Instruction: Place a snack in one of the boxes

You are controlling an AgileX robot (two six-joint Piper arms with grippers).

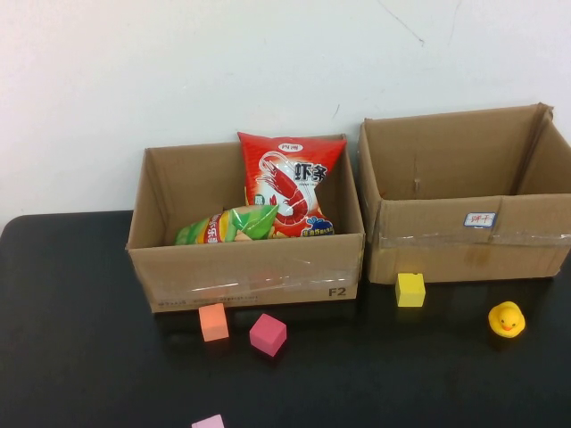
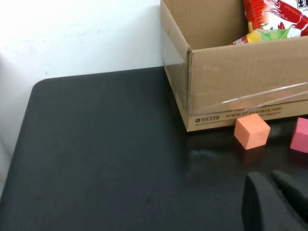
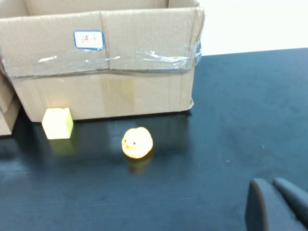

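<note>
Two cardboard boxes stand side by side on the black table (image 1: 80, 357) in the high view: the left box (image 1: 250, 276) at centre frame and the right box (image 1: 464, 241) toward the upper right, nearly touching at their near corners. Inside the left box a red shrimp-chip bag (image 1: 287, 183) leans upright against the back wall, with a green snack bag (image 1: 227, 225) lying tilted in front of it. Along the front of the boxes sit an orange cube (image 1: 213, 322), a magenta cube (image 1: 268, 334), a yellow cube (image 1: 410, 290) touching the right box's front, and a yellow rubber duck (image 1: 507, 318) at the lower right; a pink cube (image 1: 209, 422) is cut by the bottom edge. Neither arm shows in the high view. Only the wrist views reveal the tools: the left tool (image 2: 270, 179) sits in the lower right of its frame, fingers together and holding nothing, near the orange cube. The right tool (image 3: 272, 184) appears at the lower right of its frame, likewise pressed together and empty, well apart from the duck.
</note>
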